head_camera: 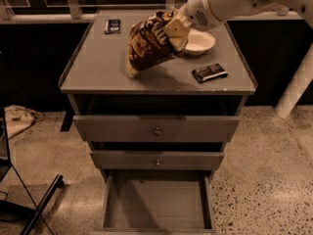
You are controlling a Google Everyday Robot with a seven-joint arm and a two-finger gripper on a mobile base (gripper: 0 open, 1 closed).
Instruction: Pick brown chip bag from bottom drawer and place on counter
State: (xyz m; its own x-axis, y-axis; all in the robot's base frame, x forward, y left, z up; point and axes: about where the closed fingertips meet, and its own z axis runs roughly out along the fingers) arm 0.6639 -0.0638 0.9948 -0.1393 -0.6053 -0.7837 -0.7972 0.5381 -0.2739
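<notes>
The brown chip bag (149,45) is crinkled and glossy with white lettering. It hangs tilted, and its tan lower end sits at or just above the counter (98,72). My gripper (175,31) is shut on the bag's upper right part, and the white arm reaches in from the top right. The bottom drawer (159,202) is pulled open below and shows only its bare grey floor.
A white bowl (199,42) sits on the counter just right of the gripper. A flat black packet (209,73) lies at the front right, another (112,26) at the back left. Two knobbed drawers (157,129) are closed. A black stand leg (41,204) is at lower left.
</notes>
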